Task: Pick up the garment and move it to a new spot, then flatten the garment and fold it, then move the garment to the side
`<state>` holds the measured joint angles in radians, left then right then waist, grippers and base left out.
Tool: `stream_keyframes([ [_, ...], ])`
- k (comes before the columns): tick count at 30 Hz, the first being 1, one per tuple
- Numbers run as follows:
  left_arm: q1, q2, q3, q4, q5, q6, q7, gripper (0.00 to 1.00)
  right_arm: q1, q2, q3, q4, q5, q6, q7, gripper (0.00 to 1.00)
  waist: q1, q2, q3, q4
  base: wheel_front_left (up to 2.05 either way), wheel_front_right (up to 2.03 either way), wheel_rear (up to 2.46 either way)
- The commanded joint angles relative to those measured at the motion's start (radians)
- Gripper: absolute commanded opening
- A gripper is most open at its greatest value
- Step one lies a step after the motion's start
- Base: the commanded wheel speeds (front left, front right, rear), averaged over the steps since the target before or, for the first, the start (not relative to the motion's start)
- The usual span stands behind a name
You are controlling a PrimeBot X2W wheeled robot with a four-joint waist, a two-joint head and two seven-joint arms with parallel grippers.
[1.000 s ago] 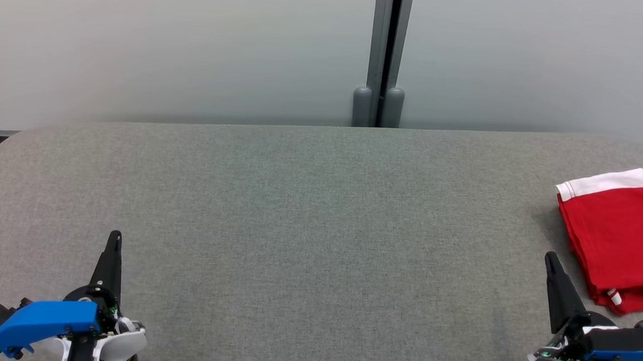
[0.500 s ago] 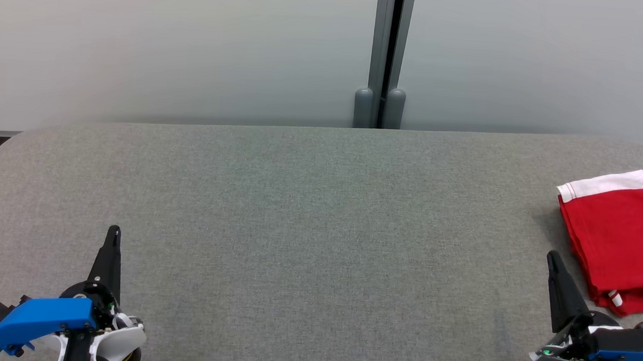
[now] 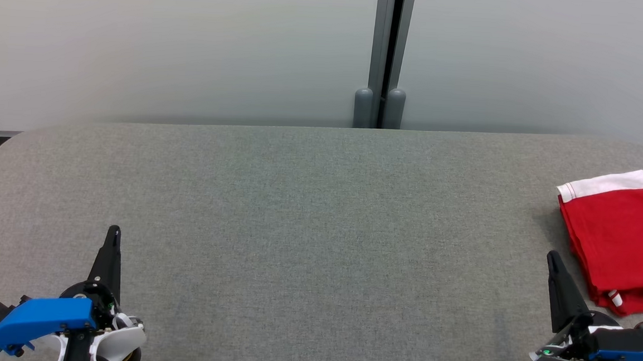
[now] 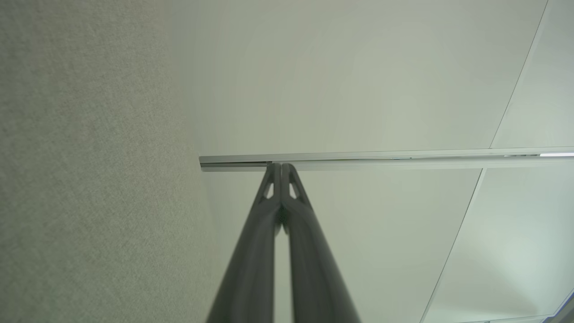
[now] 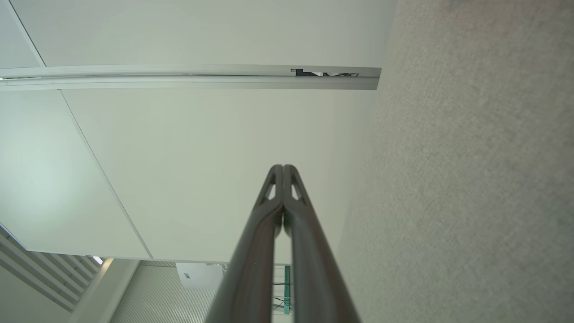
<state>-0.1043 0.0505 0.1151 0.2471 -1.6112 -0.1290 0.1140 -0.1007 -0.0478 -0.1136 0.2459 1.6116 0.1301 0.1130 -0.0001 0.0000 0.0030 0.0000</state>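
The garment is red with a white band, folded into a flat stack at the right edge of the grey table in the head view. My right gripper rests at the lower right, shut and holding nothing, its tip just left of the garment's near corner without touching it. At the lower left my left gripper is shut and empty, far from the garment. Each wrist view looks along its own pressed-together fingers, left gripper and right gripper, with the fingertips meeting.
A pale partition wall with a grey post stands behind the table's far edge. The grey fabric surface runs wide between the two grippers. The table's rounded corners show at the left and right.
The whole head view shifted slightly between the oldest frame and half a second ago, a camera movement. Since then nothing has moved; the garment lies still.
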Motion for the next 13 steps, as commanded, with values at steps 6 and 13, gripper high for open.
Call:
stream_keyframes([
  [6,-0.010,-0.002,0.002,-0.004,-0.003,-0.005,0.004,0.00,-0.014,-0.004,-0.002,-0.002,0.002,0.001,0.003,0.00,0.0001,0.0000,0.000,0.000,0.00,0.00,0.00],
  [13,-0.009,-0.002,0.002,-0.004,-0.003,-0.005,0.004,0.00,-0.014,-0.004,-0.002,-0.002,0.003,0.001,0.003,0.00,0.0001,0.0000,0.000,0.000,0.00,0.00,0.00],
])
